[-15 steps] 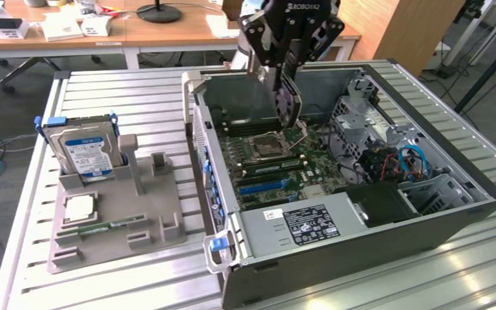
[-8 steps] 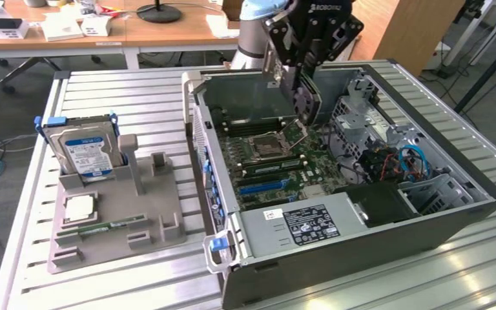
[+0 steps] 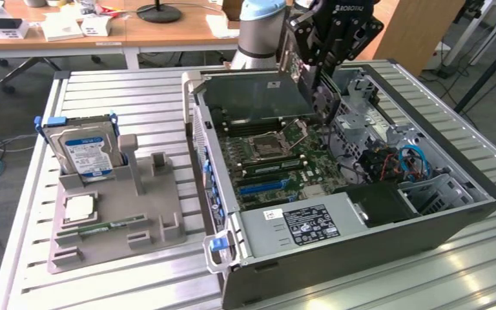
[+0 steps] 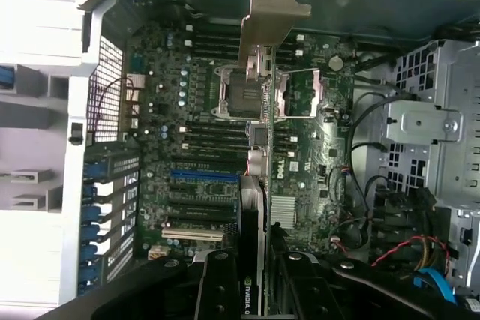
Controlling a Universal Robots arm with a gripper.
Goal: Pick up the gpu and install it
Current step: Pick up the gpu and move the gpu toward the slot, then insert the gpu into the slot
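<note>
Seen edge-on from the wrist, the card (image 4: 253, 215) hides both its faces, and its near end is buried between the fingers of the gripper (image 4: 259, 279). In the exterior view the frame cuts off the arm (image 3: 261, 26), and the print on the label (image 3: 304, 223) is too small to read.

Blue-labelled hard drive (image 3: 82, 147) standing upright in grey holder (image 3: 114, 248). Square processor chip (image 3: 78, 208) flat on it, green memory stick (image 3: 110, 227) just beside. Slatted metal table (image 3: 119, 97) underneath, wooden desk (image 3: 157, 33) behind.

The gripper (image 3: 317, 64) clamps the gpu (image 3: 252, 97) on edge above the motherboard (image 3: 274, 161) in the open computer case (image 3: 360, 258); well apart, a hard drive (image 3: 82, 152) stands in a holder (image 3: 119, 232).
</note>
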